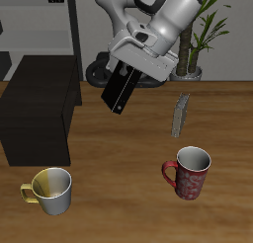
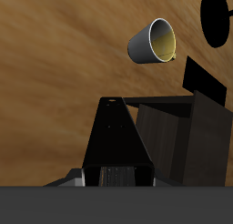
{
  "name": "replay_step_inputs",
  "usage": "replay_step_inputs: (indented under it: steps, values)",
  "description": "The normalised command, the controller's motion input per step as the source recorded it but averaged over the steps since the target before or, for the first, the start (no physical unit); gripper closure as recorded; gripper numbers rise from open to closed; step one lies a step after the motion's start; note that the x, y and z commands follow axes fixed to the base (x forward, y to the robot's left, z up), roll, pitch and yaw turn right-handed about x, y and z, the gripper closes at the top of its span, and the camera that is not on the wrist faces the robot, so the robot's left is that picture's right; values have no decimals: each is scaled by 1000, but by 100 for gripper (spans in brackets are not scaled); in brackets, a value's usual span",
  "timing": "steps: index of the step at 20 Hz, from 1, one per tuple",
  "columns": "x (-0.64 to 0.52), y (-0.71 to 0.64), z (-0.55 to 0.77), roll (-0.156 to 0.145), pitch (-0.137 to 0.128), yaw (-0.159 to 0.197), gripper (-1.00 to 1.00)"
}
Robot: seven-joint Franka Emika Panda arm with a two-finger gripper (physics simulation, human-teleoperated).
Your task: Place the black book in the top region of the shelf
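Note:
The black book hangs tilted in the air above the table, held at its upper end by my gripper, which is shut on it. A small pale mark shows near the book's lower end. In the wrist view the black book stretches away from the fingers as a long dark slab. The shelf, a large matte black box, stands on the table beside the book and lower than it; its flat top is bare. In the wrist view the shelf lies just beside the book.
A grey mug with a yellow inside stands near the front edge. A red mug stands across the table from it, at the right. A thin grey book stands upright mid-table. A tall pale rack and a potted plant are at the back.

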Motion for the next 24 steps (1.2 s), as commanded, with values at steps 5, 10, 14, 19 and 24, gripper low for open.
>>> replay_step_inputs:
  steps: [5,10,14,19,24]
  values:
    - [-42,215,-9,-71,28,-31,100]
    - [-61,39,17,-37,-12,-7,100]
    - [-88,-65,0,-90,6,-22,100]
    - [110,26,31,-43,-2,-23,100]
    - [140,-19,87,-59,-7,-33,100]
